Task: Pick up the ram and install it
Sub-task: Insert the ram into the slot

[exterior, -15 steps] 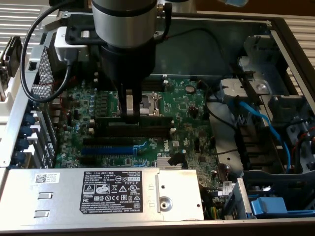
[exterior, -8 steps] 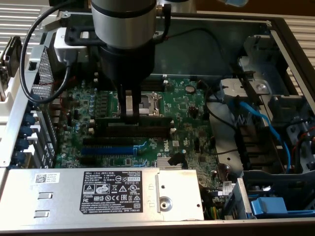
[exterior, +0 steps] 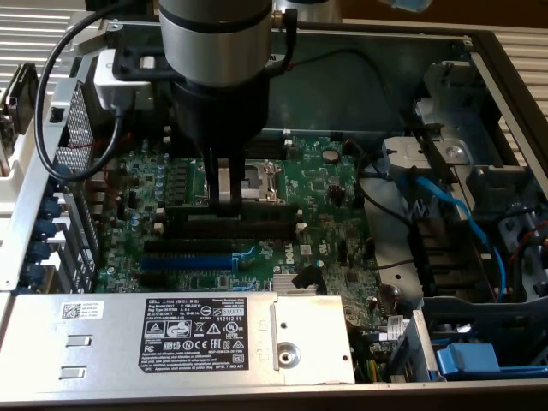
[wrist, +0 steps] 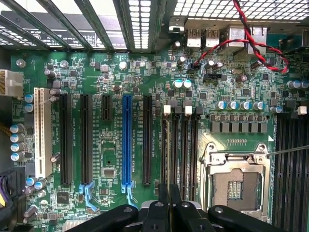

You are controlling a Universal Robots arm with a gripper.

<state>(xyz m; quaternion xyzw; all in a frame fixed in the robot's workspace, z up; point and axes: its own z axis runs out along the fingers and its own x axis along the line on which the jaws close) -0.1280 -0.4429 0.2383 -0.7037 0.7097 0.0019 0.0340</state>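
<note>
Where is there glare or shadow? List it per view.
Exterior view: bright sheen on the arm's metal shell, and the motherboard looks darker beneath it. Wrist view: light through the vent grille is blown out white; the motherboard is evenly lit.

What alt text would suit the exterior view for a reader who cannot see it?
A robot arm's gripper reaches down into an open grey metal computer case, jaws shut on a long, thin dark-green ram stick on edge at the black memory slots of the green motherboard. A labelled silver power supply sits in front.
</note>
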